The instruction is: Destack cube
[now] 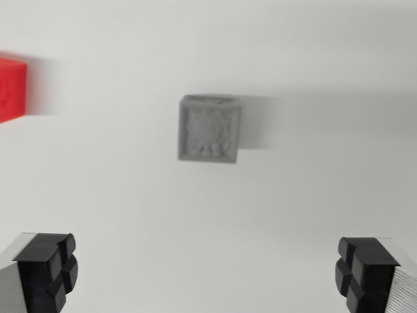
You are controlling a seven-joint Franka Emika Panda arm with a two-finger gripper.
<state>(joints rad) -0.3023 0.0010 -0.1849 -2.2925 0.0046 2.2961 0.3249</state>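
Starting at the wrist view's left edge, there's a red cube (12, 89), only partly in frame and blurred, sitting on the white bench (130, 208) well apart from everything else; off on its own like that, it reads as a block that is not part of any stack right now. Down in the lower left corner sits one black finger pad (52, 270), and nothing is touching it. Moving to the middle, here's the main attraction: a grey cube (209, 128), seen from nearly straight above, its patterned top face turned toward the camera and a soft shadow falling to its right. Whether a second block hides beneath it cannot be told from this angle, though a sliver of side wall shows along its top edge. The whole picture is smeared, so the fine detail on that face stays unclear. Swinging over to the lower right corner, the other black pad mirrors the first, which puts the gripper (207, 270) spread wide with its fingers empty, the grey cube lying ahead of the gap and not between the pads. My read: that wide stance is there to straddle the cube, and the arm needs to line up over it and come down before any pinch can happen.
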